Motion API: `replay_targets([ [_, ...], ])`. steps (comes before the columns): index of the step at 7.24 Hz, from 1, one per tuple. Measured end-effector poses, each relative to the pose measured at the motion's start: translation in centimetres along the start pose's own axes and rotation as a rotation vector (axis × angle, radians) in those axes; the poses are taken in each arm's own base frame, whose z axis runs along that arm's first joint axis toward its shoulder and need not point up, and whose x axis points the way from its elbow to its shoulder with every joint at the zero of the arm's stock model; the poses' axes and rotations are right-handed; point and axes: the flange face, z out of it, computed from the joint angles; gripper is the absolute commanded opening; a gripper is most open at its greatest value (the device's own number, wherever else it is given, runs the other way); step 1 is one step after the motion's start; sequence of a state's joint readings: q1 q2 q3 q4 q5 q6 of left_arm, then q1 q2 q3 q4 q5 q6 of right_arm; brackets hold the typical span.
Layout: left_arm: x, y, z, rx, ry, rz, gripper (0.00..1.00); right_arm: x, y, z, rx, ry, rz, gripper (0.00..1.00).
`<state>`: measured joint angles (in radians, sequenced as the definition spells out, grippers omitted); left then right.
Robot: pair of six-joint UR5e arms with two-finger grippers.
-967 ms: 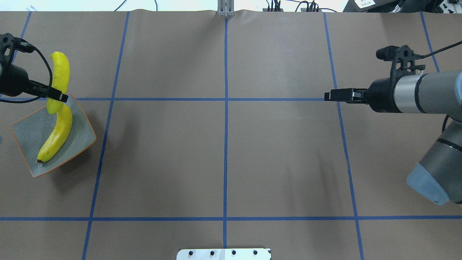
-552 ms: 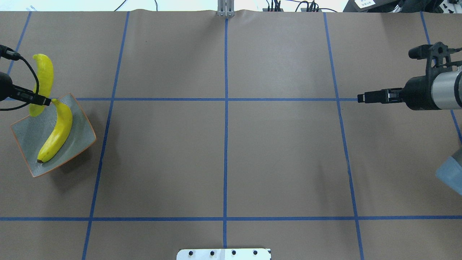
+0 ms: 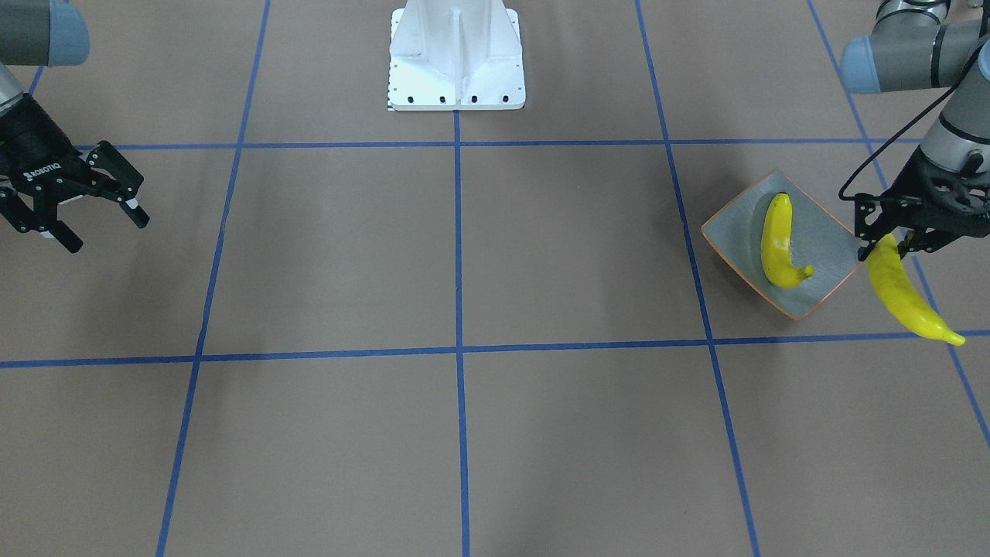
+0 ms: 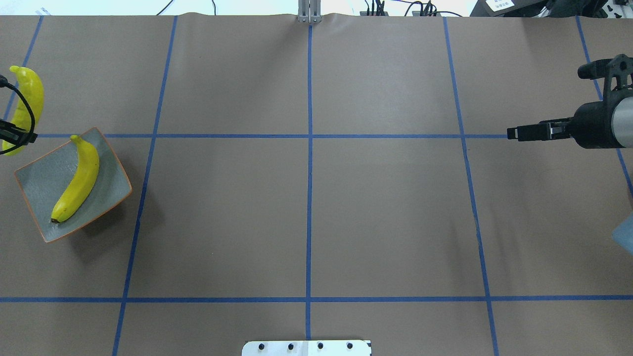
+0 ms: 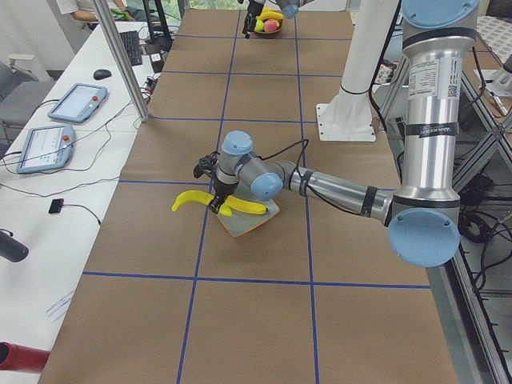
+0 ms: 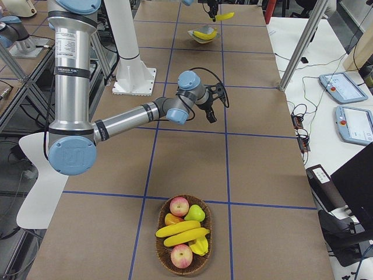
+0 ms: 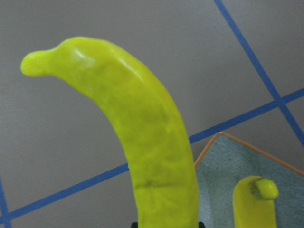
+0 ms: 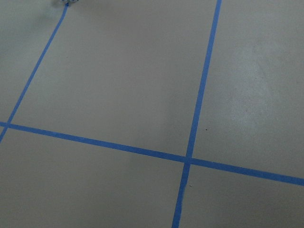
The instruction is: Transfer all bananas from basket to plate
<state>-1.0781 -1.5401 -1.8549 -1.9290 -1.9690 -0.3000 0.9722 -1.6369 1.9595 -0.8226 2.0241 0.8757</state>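
Left pincer (image 3: 889, 241) clamping 1 banana (image 3: 906, 298)
I'm watching it hanging at the plate's (image 3: 820, 228) 11 o'clock in the overhead view. A 2nd banana (image 3: 777, 247) is lying on the plate. The right pincer (image 3: 108, 232) is gaping wide, empty.

Reaches in at the front view's right edge with the left gripper (image 3: 889, 240), pointed down, jaws clamped on one end of a banana (image 3: 906, 298). Holds the right gripper (image 3: 108, 232) at the left edge, fingers spread wide, angled toward lower right.

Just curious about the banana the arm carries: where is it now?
The banana hangs at the overhead view's left edge, held by the left tool, just beside the plate.
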Motion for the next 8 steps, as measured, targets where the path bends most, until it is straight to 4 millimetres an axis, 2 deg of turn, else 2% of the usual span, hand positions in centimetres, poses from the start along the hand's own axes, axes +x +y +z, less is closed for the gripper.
replay_targets([
  [1, 1.1, 0.4, -0.8, -0.07, -0.078, 0.041, 0.0, 0.4, 0.3, -0.1, -0.002, 0.008, 0.006, 1.0],
  [4, 6.7, 2.1, 1.4, -0.278, -0.152, 0.138, 0.0, 0.6, 0.6, -0.4, -0.006, 0.007, 0.018, 1.0],
  [5, 8.0, 2.4, 2.0, -0.316, -0.157, 0.157, 0.0, 0.4, 0.6, -0.7, 0.0, 0.002, 0.014, 1.0],
  [8, 9.8, 3.4, 3.1, -0.378, -0.178, 0.194, 0.0, 0.1, 0.6, -1.2, 0.008, -0.002, 0.01, 1.0],
])
